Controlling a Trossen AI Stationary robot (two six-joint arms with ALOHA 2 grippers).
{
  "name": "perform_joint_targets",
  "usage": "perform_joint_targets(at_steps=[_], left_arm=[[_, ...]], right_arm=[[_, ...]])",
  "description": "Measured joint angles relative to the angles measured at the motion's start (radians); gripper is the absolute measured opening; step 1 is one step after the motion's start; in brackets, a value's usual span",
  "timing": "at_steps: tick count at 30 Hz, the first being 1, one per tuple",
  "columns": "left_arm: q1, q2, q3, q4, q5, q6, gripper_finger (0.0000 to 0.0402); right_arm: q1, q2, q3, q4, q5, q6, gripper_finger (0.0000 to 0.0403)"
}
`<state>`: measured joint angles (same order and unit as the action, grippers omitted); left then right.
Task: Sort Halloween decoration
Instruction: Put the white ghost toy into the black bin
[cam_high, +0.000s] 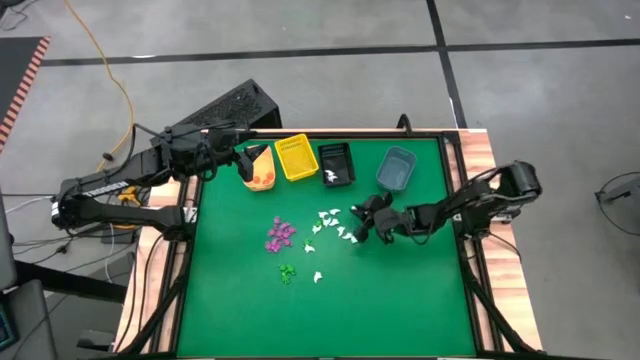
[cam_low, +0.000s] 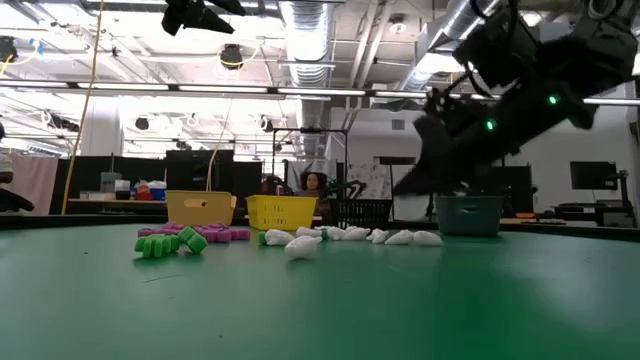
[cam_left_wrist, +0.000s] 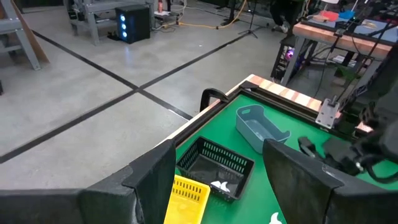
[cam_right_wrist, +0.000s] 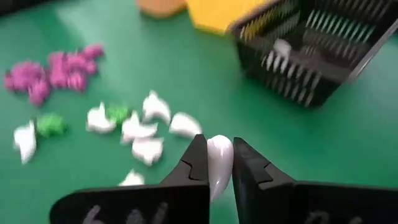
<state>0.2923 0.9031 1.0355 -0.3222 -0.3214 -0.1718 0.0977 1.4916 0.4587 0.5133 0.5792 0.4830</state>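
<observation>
Clearly the right gripper (cam_right_wrist: 219, 163) has its fingers pinched on a white trinket (cam_right_wrist: 217, 163), which stands upright between the tips, lifted a little above the green worktop (cam_high: 400, 300) near its middle. The piece looks like light, stiff, glossy plastic, so it should weigh next to nothing but may squirt out of a loose pinch; taking it across its narrow waist, as here, seems the surest hold.

More white trinkets (cam_high: 330, 225) lie scattered just beside the gripper toward the worktop's centre, with a purple cluster (cam_high: 281, 234) farther toward the left edge and a few green pieces (cam_high: 287, 271) nearer the front edge. Along the back edge stand an orange bin (cam_high: 260, 170), a yellow bin (cam_high: 298, 158), a black mesh bin (cam_high: 336, 164) already holding white pieces, and a blue-grey bin (cam_high: 396, 168).

Reaching in from the right edge, the right arm stretches low and nearly level, wrist angled down. The left gripper (cam_high: 243, 155) waits over the back left corner by the orange bin, its fingers spread and empty.
</observation>
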Motion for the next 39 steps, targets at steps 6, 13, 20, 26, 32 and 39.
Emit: perform_joint_targets(at_steps=[6, 13, 20, 26, 32, 39], left_arm=[[0.000, 0.000, 0.000, 0.000, -0.003, 0.001, 0.0232], [0.000, 0.000, 0.000, -0.001, -0.005, 0.001, 0.0232], [0.000, 0.000, 0.000, -0.001, -0.005, 0.003, 0.0232], [0.000, 0.000, 0.000, -0.002, -0.002, 0.007, 0.0232], [0.000, 0.000, 0.000, -0.002, 0.003, 0.011, 0.0232], [0.000, 0.000, 0.000, -0.002, 0.004, 0.011, 0.0232]], right_arm=[[-0.095, -0.109, 0.000, 0.001, 0.007, -0.099, 0.0036], [-0.232, -0.147, 0.044, -0.003, -0.032, -0.183, 0.0036], [-0.348, -0.088, 0.141, -0.007, -0.142, -0.254, 0.0036], [-0.413, 0.000, 0.204, -0.008, -0.256, -0.257, 0.0036], [-0.442, 0.106, 0.253, -0.008, -0.374, -0.248, 0.0036], [-0.442, 0.153, 0.279, -0.007, -0.367, -0.248, 0.0050]])
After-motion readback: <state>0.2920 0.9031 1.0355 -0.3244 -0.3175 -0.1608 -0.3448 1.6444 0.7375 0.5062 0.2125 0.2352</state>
